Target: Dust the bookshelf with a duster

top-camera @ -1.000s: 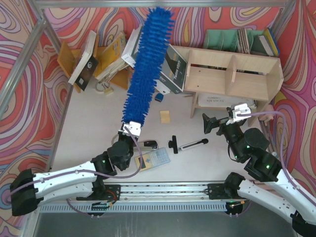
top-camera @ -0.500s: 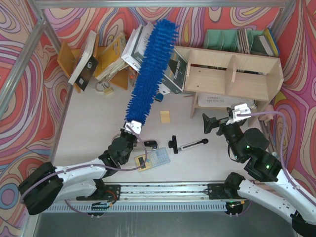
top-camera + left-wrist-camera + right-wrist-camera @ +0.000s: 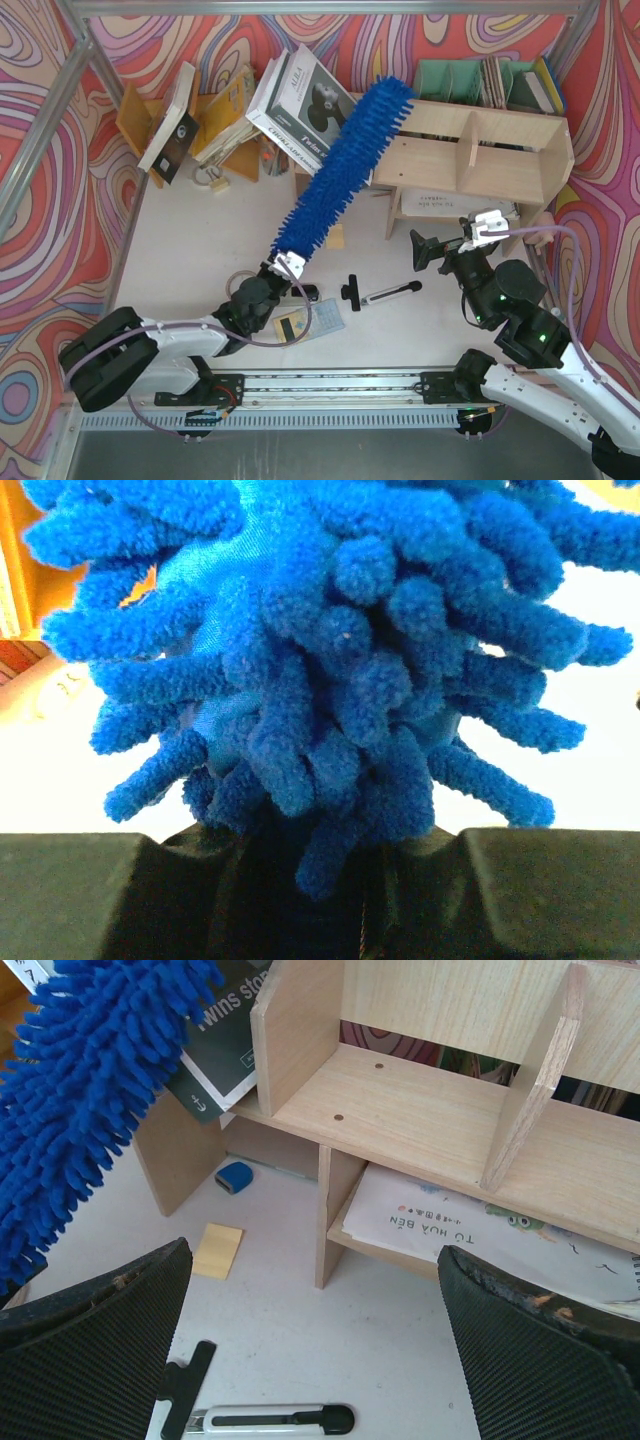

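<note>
1. While looking at the left gripper (image 3: pixel 284 266), see its black fingers (image 3: pixel 100 890) pressed in on the bottom end of the duster (image 3: pixel 340 170), with blue fluff squeezed between them. Shut tight on the duster, then, and holding nothing else.
2. Follow the duster away from that grip: long, blue and fluffy, leaning up and to the right over the table (image 3: pixel 180 240).
3. Find its far tip right at the top left corner of the bookshelf (image 3: pixel 500 125). Touching or just beside it; cannot tell which from these views.
4. Look right from that tip for the rest of the bookshelf: pale wood, stretched long from left to right at the back right of the table, split into boxes by upright boards.
5. Judge the next move from that: sweep the fluff to the right along the long boards, with nearly all of the shelf lying to the right of the tip.
6. Spot the right gripper (image 3: pixel 455 240) nearer the shelf, high in front of it, fingers (image 3: pixel 90 1360) spread wide and holding nothing. No duster there, so count on the left arm for the sweep.
7. Mind the big dark book (image 3: pixel 300 100) leaning by the shelf's left end, just under the fluff. Easy to knock, most likely.
</note>
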